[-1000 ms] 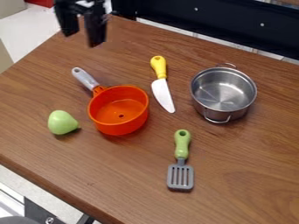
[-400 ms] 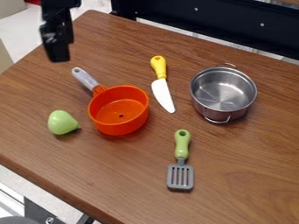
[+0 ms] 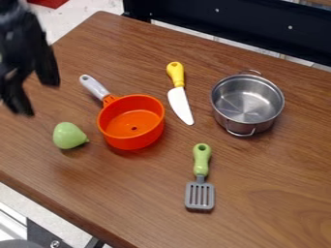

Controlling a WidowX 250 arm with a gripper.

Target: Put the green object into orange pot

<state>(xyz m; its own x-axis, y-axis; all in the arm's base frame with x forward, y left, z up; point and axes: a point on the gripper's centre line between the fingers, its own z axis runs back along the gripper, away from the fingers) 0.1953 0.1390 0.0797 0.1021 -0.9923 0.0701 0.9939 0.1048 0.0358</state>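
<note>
Green pear (image 3: 68,135), one, beside one orange pot (image 3: 130,122)

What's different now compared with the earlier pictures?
The gripper has moved left and down in the view, nearer the green pear, and its fingers stand open. Nothing was taken hold of or let go. The pear, orange pot, knife, metal pot and spatula stayed where they were.

Brown wood-grained table (image 3: 271,179), green pear (image 3: 67,135), orange pot (image 3: 132,139) with grey handle (image 3: 94,86), yellow-and-white knife (image 3: 180,100), green-and-grey spatula (image 3: 201,169), silver saucepan (image 3: 239,125), black gripper (image 3: 37,99)
</note>
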